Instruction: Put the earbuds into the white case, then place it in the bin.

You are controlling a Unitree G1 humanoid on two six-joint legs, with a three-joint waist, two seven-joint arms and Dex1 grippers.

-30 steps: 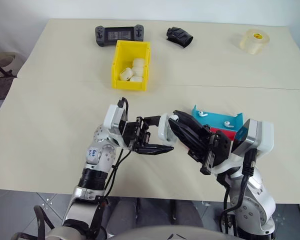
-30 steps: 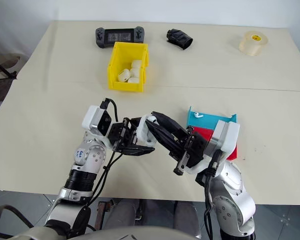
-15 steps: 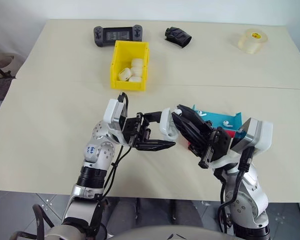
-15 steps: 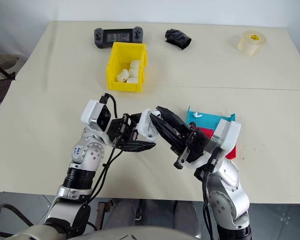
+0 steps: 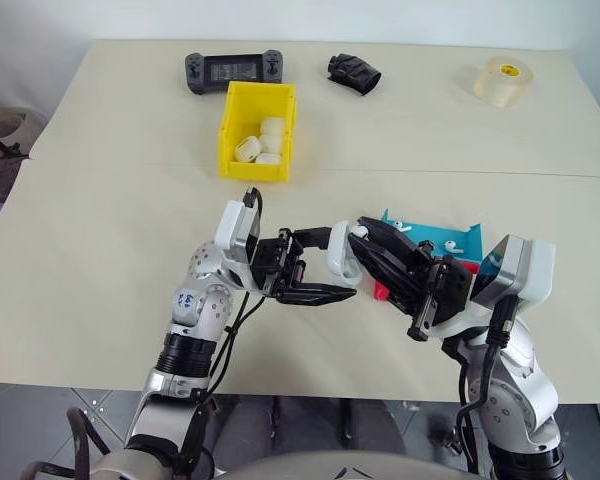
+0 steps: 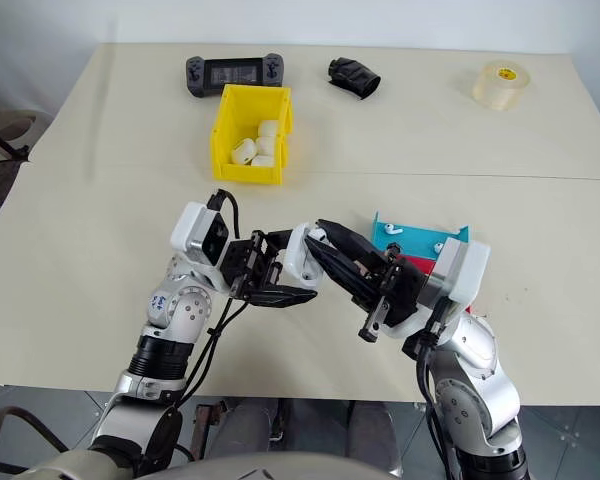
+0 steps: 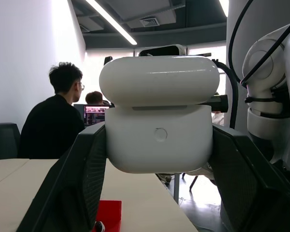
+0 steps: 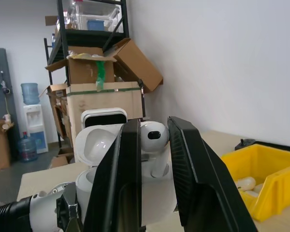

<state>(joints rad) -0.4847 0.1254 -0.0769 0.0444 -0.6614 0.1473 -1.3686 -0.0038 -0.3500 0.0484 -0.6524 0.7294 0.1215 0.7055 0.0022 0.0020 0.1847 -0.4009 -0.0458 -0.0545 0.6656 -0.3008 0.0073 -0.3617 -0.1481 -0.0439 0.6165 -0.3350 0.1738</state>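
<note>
The left end effector [image 5: 325, 266] clamps the white case [image 7: 159, 115] above the bench [image 5: 100, 230]; the right end effector [image 8: 152, 145], pinching an earbud [image 8: 153, 136], sits just beside its open lid.

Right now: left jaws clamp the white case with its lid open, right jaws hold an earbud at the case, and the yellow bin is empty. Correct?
One thing is off: the yellow bin isn't empty. The left eye view shows several white cases lying in it. The rest holds: the left gripper clamps the white case with its lid open, and the right gripper holds an earbud at the case.
</note>
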